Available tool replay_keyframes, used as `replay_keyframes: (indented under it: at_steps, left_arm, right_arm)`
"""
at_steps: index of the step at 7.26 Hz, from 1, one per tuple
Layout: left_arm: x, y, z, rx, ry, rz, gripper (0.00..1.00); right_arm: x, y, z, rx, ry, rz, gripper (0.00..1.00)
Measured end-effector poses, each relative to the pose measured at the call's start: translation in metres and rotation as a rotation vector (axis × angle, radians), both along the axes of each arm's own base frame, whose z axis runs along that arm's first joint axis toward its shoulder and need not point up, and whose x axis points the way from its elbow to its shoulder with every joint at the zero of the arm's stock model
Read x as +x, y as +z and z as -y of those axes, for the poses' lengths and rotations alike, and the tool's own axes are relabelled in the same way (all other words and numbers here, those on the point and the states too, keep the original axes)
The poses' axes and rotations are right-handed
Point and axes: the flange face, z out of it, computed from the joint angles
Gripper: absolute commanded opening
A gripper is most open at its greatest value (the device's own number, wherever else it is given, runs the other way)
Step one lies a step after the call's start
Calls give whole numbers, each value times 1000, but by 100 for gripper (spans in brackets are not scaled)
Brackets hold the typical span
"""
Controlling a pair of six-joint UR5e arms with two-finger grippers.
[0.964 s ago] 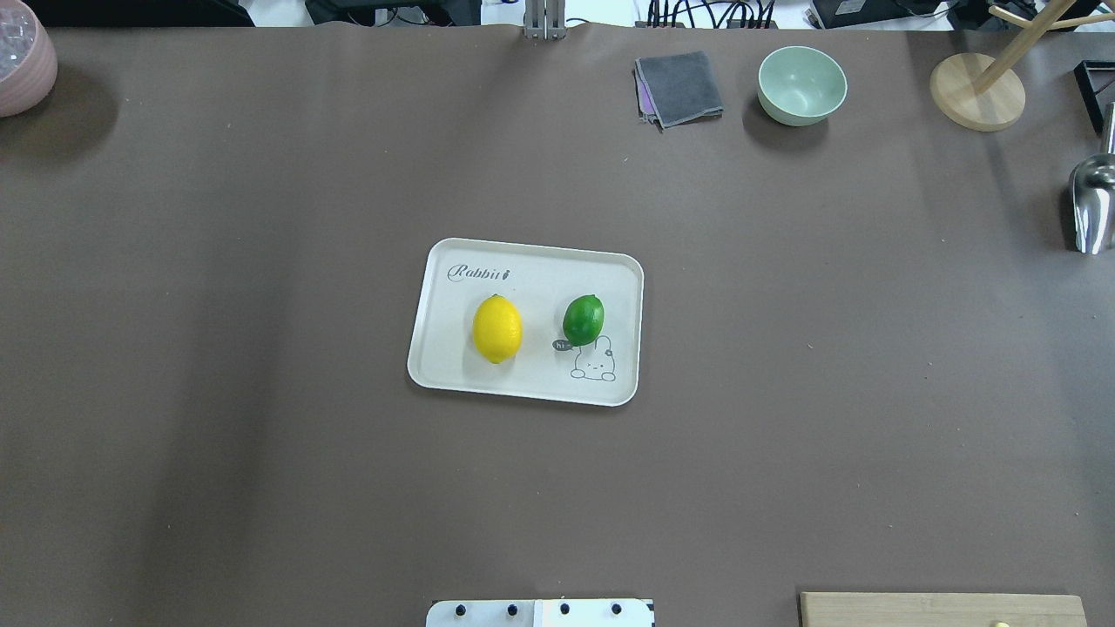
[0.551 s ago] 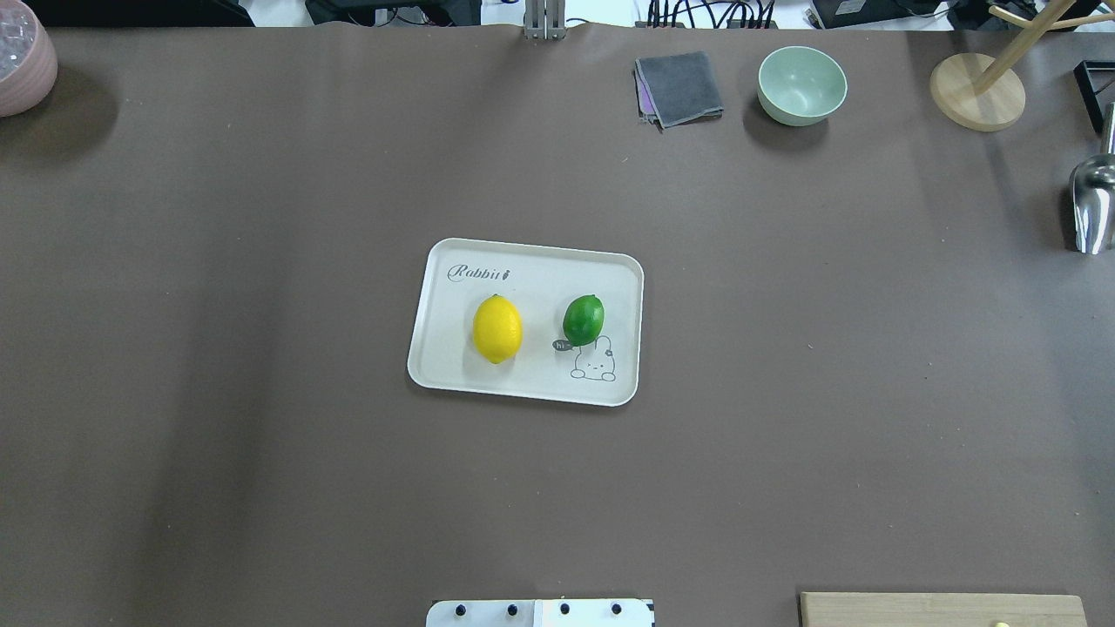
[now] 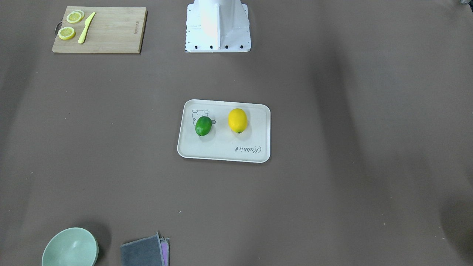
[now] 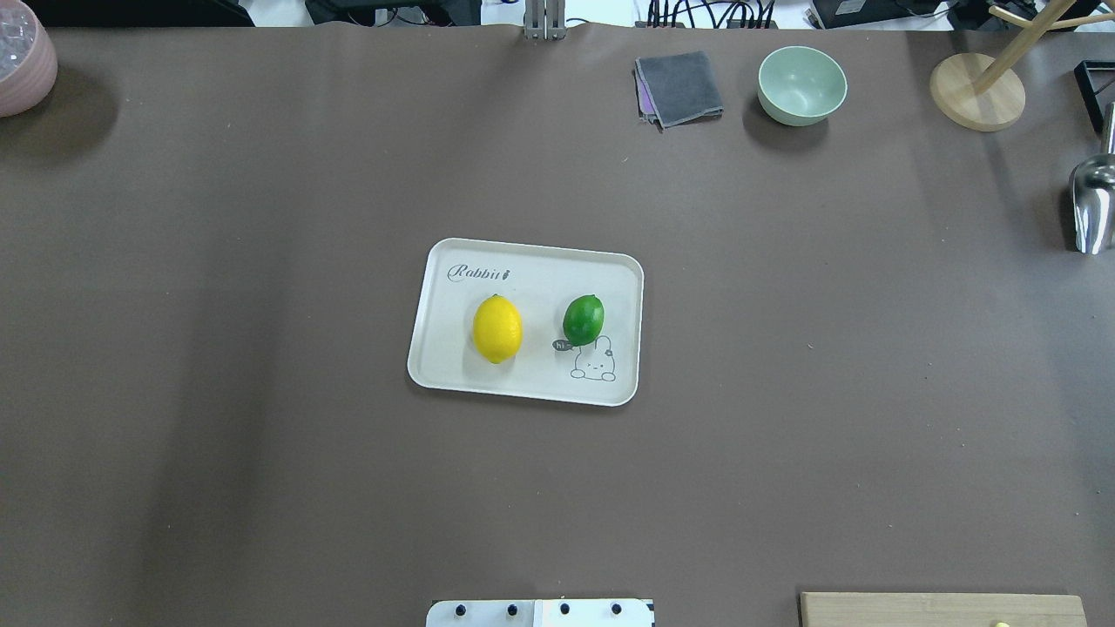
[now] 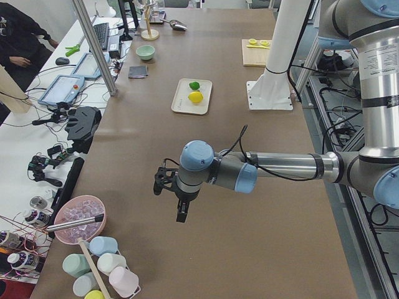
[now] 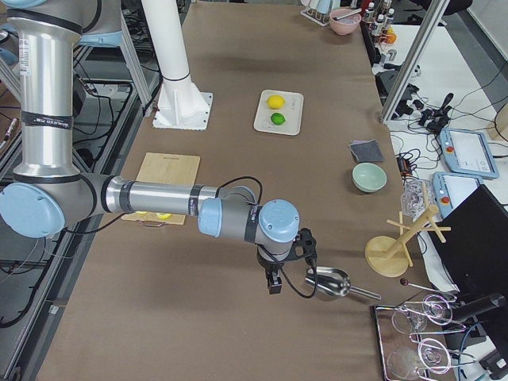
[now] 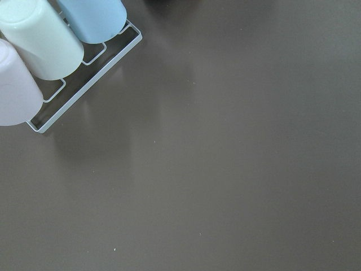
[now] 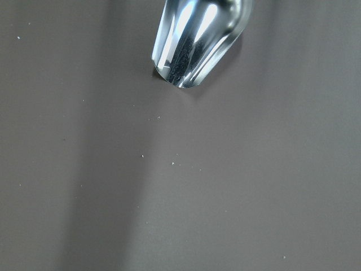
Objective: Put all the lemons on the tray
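The cream-white tray (image 4: 531,287) lies at the table's middle. The yellow lemon (image 4: 497,328) and the green lemon (image 4: 583,319) both rest on it, apart from each other. They also show in the front view: tray (image 3: 221,147), yellow lemon (image 3: 237,120), green lemon (image 3: 203,126). My left gripper (image 5: 181,215) hangs over bare table far from the tray, seen only in the left side view. My right gripper (image 6: 274,284) hangs beside a metal scoop (image 6: 329,283), seen only in the right side view. I cannot tell whether either is open or shut.
A bamboo cutting board (image 3: 107,31) with lemon slices (image 3: 67,33) and a yellow knife (image 3: 86,27) lies near the robot base. A green bowl (image 4: 801,84), grey cloth (image 4: 679,87), wooden stand (image 4: 976,91), scoop (image 4: 1093,205) and pink bowl (image 4: 22,57) line the edges. Cups (image 7: 39,45) stand in a rack.
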Motion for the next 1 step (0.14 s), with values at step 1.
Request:
replay_keyframes:
  at_steps: [1]
  left_arm:
    - [0, 0, 0, 1, 1, 0, 98]
  right_arm:
    - [0, -1, 0, 3, 0, 0, 100]
